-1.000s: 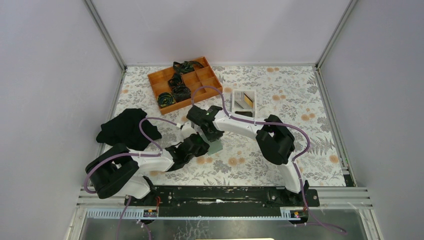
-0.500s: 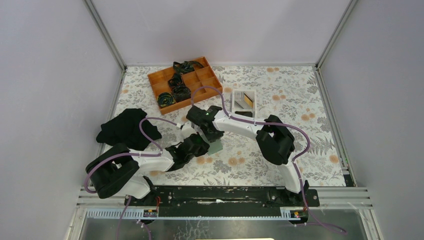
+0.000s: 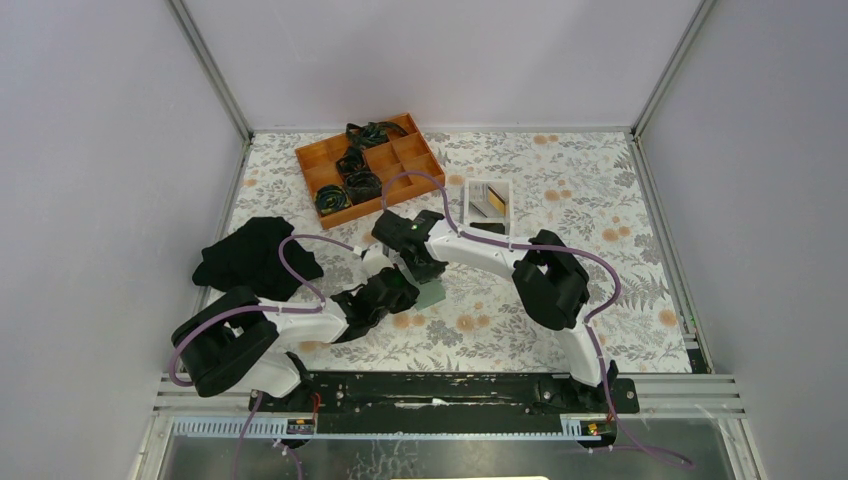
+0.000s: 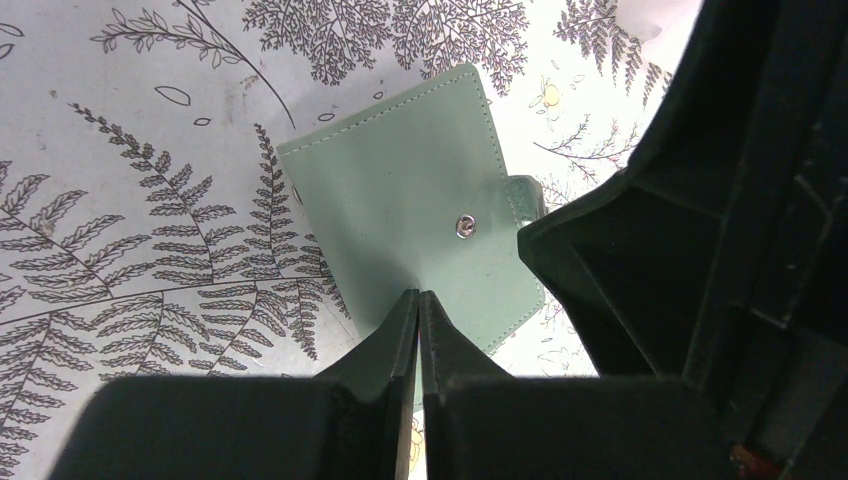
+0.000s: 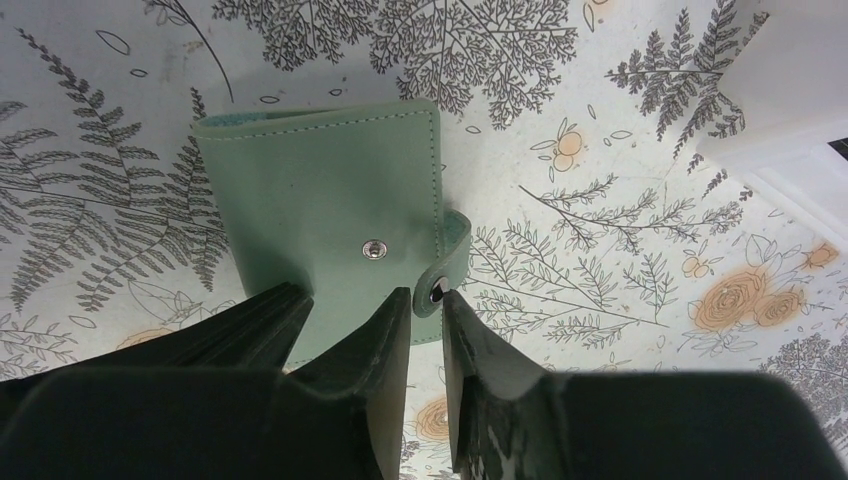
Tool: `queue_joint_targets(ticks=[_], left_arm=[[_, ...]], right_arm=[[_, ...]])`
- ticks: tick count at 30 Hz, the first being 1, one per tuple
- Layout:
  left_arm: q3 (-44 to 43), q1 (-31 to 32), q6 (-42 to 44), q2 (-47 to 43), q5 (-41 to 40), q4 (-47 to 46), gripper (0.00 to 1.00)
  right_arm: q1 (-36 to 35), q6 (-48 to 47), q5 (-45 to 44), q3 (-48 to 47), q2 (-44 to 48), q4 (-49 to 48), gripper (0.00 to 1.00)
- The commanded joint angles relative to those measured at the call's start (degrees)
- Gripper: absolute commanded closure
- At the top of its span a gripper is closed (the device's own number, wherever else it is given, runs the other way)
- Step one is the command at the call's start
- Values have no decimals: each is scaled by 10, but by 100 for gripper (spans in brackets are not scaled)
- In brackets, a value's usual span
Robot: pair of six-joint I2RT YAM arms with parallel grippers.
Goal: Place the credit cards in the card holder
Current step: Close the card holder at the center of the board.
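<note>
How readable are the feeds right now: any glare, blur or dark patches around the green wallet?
Left wrist: small sage-green wallet sharp, stitching readable; left gripper nearly black. Right wrist: wallet sharp too, white rectangular tray blown out, featureless. Top external: even, soft light, but the wallet is tiny, mostly covered by arms.

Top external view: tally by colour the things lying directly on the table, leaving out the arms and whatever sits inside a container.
Orange: 1, the orange plastic compartment box
White: 1, the white rectangular tray
Black: 1, the crumpled black cloth
Green: 1, the flat sage-green card holder
Total: 4
</note>
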State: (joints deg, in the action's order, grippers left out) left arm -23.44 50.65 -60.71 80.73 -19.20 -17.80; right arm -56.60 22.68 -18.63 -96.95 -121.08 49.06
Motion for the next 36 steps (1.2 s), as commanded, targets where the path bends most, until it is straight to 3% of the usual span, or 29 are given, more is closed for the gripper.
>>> queue_joint_targets(ticks=[1,11,24,36], left_arm=[[-6,3,13,10,8,-14,93],[-8,2,15,12,9,-14,93],[-10,3,17,12,8,-13,93],[-10,2,19,19,8,-14,93]], right_arm=[[-6,-6,-15,-29,31,15,74],[-7,-9,-11,-27,27,15,78],[-6,-15,5,-39,21,13,99],[-6,-20,33,-46,2,2,100]])
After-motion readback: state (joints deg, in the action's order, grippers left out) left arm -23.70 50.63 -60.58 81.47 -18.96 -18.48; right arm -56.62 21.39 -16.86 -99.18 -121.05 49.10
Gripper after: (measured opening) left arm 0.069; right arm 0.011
